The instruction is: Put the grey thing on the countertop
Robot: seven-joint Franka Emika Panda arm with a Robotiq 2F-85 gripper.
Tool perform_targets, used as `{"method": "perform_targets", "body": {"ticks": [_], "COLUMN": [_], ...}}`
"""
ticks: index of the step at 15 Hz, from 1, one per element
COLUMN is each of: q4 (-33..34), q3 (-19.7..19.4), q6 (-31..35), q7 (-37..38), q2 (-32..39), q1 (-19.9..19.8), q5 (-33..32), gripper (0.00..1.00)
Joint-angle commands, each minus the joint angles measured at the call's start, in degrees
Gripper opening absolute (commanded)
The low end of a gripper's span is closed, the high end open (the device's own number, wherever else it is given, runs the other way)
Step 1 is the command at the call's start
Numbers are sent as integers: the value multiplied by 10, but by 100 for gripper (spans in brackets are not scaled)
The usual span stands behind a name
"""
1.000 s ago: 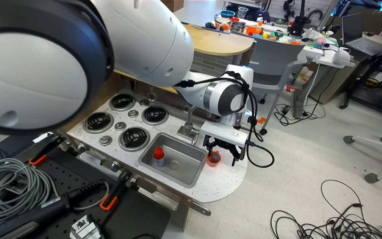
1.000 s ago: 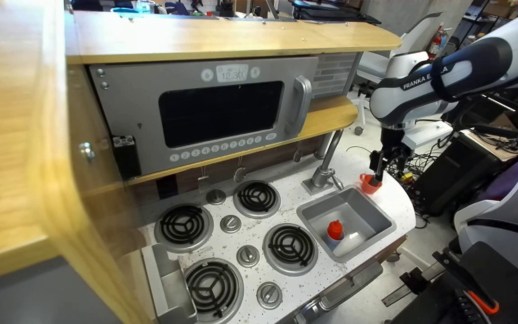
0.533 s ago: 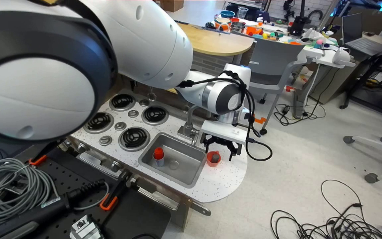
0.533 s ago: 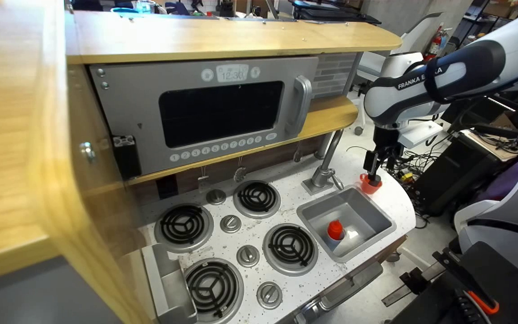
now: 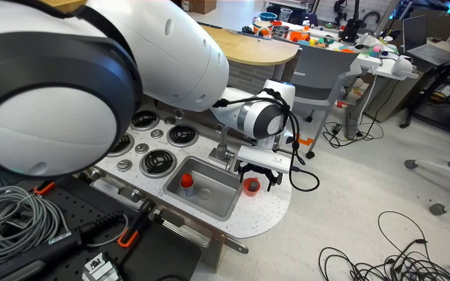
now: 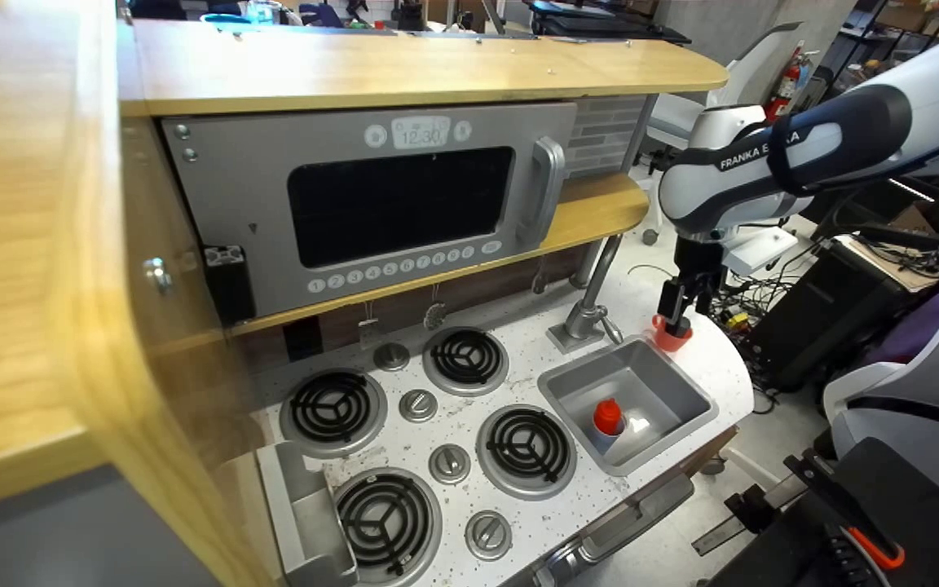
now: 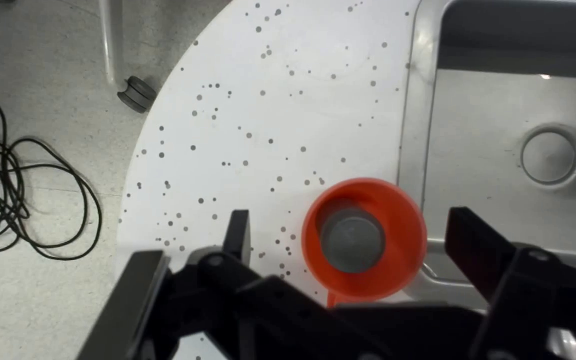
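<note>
The grey thing (image 7: 352, 240) is a round, flat-topped grey piece sitting inside an orange-red cup (image 7: 404, 235). It also shows as a dark spot in the cup in both exterior views (image 5: 253, 186) (image 6: 680, 328). The cup stands on the speckled white countertop (image 7: 248, 110), beside the sink's rim and near the rounded end. My gripper (image 7: 350, 214) is open and empty above the cup, with one finger on each side of it in the wrist view. In an exterior view the gripper (image 5: 255, 184) hangs just over the cup. The cup's handle is partly hidden by the gripper.
The metal sink (image 5: 229, 183) lies next to the cup and holds a small cup with a red top (image 5: 186, 181). The faucet (image 6: 588, 314) rises behind the sink. Black burners (image 6: 526, 444) and the wooden shelf (image 6: 600, 212) are farther along. The countertop's rounded edge (image 5: 285, 212) drops to the floor.
My gripper has shifted slightly toward the sink side, and sits more directly over the cup, a little lower in the last half second. It stays open. The cup and grey thing have not moved.
</note>
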Motion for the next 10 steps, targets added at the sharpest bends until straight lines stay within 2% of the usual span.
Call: {"method": "perform_targets", "body": {"ticks": [1, 2, 3, 4, 5, 10], "q4": [39, 40, 40, 42, 43, 50], "q3": [10, 11, 12, 13, 14, 14], "q6": [-15, -14, -13, -15, -16, -29], "q7": [-18, -19, -19, -20, -21, -13], "q2": [22, 22, 22, 21, 21, 17], "q1": [-5, -4, -4, -4, -4, -5], "q5": [8, 7, 8, 8, 9, 12], "gripper": [97, 93, 84, 69, 66, 27]}}
